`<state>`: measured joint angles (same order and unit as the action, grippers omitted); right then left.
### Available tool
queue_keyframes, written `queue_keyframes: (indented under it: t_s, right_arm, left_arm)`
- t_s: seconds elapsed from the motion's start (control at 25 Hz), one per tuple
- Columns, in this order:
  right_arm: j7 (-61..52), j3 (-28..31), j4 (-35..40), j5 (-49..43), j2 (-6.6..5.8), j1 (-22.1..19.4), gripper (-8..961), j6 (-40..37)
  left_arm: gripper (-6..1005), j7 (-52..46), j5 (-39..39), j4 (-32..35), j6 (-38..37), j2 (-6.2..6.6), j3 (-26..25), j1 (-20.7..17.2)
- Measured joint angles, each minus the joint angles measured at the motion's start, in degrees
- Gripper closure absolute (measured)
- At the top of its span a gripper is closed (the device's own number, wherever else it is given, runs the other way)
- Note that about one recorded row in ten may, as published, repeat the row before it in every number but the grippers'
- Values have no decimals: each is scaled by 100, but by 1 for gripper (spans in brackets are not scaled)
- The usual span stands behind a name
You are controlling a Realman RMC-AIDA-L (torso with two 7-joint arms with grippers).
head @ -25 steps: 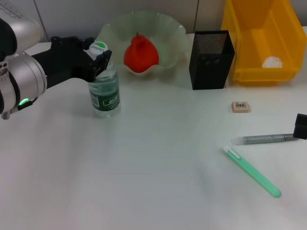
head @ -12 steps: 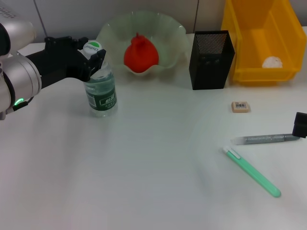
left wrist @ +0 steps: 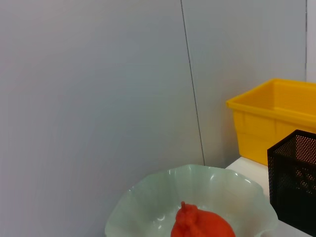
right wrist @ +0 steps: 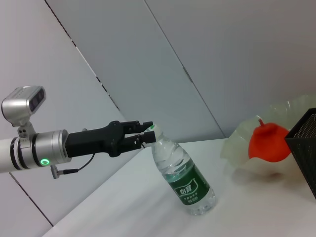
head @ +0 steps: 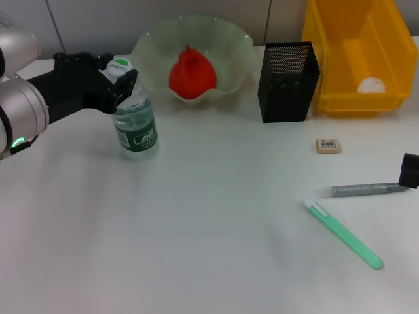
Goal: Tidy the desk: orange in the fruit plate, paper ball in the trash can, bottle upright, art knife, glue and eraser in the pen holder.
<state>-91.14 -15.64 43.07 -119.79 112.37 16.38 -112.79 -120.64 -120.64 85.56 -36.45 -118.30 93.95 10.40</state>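
Jaws of left gripper [head: 121, 75] clamp bottle [head: 135, 124] cap; right gripper [head: 410, 171] mostly cropped, state unclear.

right hand [head: 410, 171]: only a black corner shows at the frame edge, fingers out of view. trash can [head: 357, 52] cut off at top and side. left hand [head: 123, 78] fingers hide part of bottle [head: 135, 122] cap.

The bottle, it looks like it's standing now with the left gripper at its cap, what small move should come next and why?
Probably open the left gripper and back it away. The bottle stands on its base on the table, leaning slightly, with the fingers closed around its white cap, so that step looks nearly done. The right gripper waits by the glue.
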Motion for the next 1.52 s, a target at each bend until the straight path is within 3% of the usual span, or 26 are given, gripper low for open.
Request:
queue_keyframes:
  t_s: [1.52]
  right_arm:
    - [25, -10, 0, 0, 51, -48, 375, -25]
  left_arm:
    - [567, 11, -32, -68, -256, 0, -72, 29]
